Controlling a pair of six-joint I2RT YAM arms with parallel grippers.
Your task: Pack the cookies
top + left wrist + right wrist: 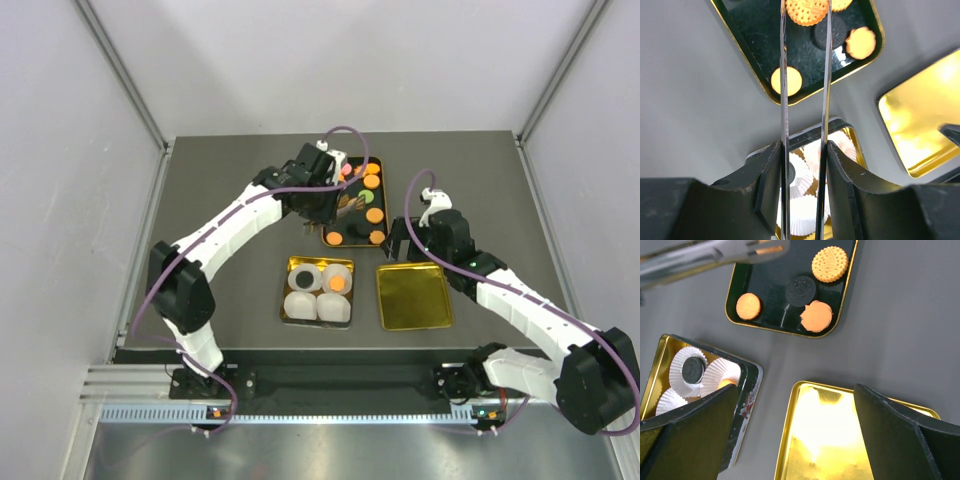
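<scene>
My left gripper [322, 196] [804, 150] is shut on metal tongs [783, 75], whose blades pinch an orange scalloped cookie [806, 11] over the black tray [330, 238]. The tray holds several more cookies: orange ones [829, 263] [748, 306], a black sandwich one [800, 290], and green and pink ones at the far end [366, 196]. The gold tin [290, 266] holds white cup liners, one with a black cookie [303, 280] and one with an orange cookie [337, 283]. My right gripper [404, 243] [795, 395] is open and empty above the gold lid [840, 430].
The gold lid [412, 296] lies right of the tin near the table's front edge. The tong tips [715, 257] reach over the tray's left end in the right wrist view. Grey walls enclose the table on three sides.
</scene>
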